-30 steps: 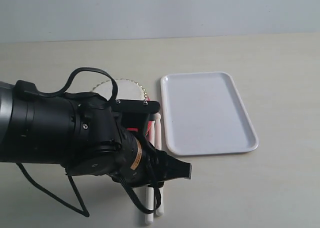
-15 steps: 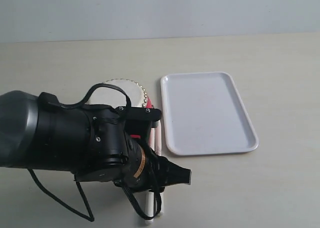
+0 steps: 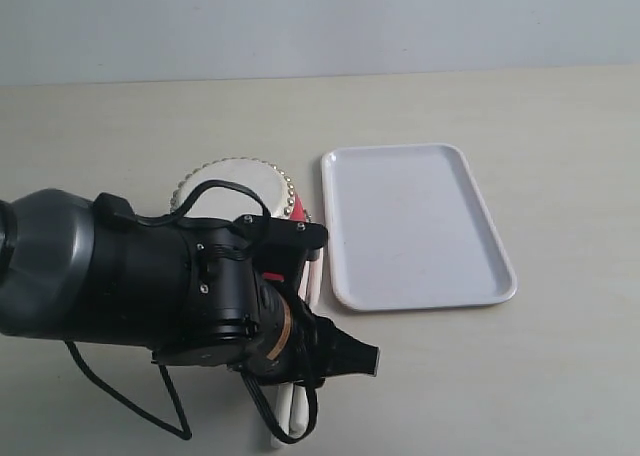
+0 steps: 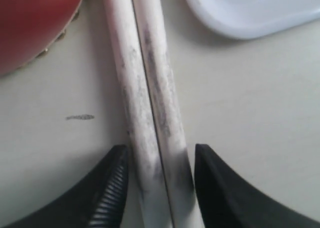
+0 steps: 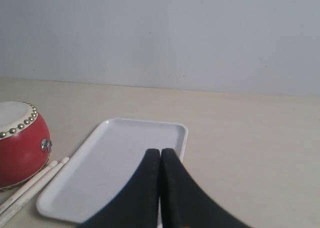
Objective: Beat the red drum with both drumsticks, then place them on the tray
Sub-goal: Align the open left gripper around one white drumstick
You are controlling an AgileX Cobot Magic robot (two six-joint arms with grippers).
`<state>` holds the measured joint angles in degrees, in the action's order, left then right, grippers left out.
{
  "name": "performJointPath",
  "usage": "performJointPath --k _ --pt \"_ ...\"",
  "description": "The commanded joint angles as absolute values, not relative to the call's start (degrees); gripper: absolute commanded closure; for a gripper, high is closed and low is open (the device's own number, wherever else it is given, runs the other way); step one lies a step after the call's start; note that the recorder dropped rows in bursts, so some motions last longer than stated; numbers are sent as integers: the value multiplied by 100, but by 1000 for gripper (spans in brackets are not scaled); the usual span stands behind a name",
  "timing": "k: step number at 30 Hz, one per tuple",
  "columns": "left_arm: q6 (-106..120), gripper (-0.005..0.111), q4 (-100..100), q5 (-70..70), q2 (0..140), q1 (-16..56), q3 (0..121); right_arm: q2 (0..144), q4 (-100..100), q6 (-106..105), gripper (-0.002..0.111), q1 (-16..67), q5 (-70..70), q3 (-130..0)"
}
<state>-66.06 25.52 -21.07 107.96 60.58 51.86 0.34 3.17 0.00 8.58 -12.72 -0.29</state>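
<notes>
The red drum [image 3: 232, 182] stands left of the white tray [image 3: 415, 226], its cream top partly covered by my left arm [image 3: 150, 286]. The two off-white drumsticks [image 4: 150, 88] lie side by side on the table between drum and tray. My left gripper [image 4: 161, 149] is open and low over them, one black finger [image 4: 112, 188] on each outer side of the pair. In the right wrist view, my right gripper [image 5: 160, 152] is shut on nothing above the near end of the tray [image 5: 105, 168], with the drum [image 5: 20, 148] and sticks [image 5: 30, 185] off to the side.
The beige tabletop [image 3: 560, 356] runs back to a pale wall [image 3: 320, 26]. A black cable [image 3: 170, 416] loops down from my left arm. The tray holds nothing.
My left arm has dropped and drawn back toward the near table edge, uncovering more of the drum's top and settling its jaws around the sticks. The sticks' near ends have shifted left; the drum and tray have not moved.
</notes>
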Motion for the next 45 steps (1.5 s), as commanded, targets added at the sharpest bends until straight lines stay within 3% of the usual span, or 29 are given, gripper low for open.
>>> performJointPath --k 1,45 --pt "-6639 64 2711 -2149 10608 6062 5154 0 313 0 108 830 -1187 0" --pt "-7006 64 3248 -2539 10759 6052 5154 0 313 32 108 830 -1188 0"
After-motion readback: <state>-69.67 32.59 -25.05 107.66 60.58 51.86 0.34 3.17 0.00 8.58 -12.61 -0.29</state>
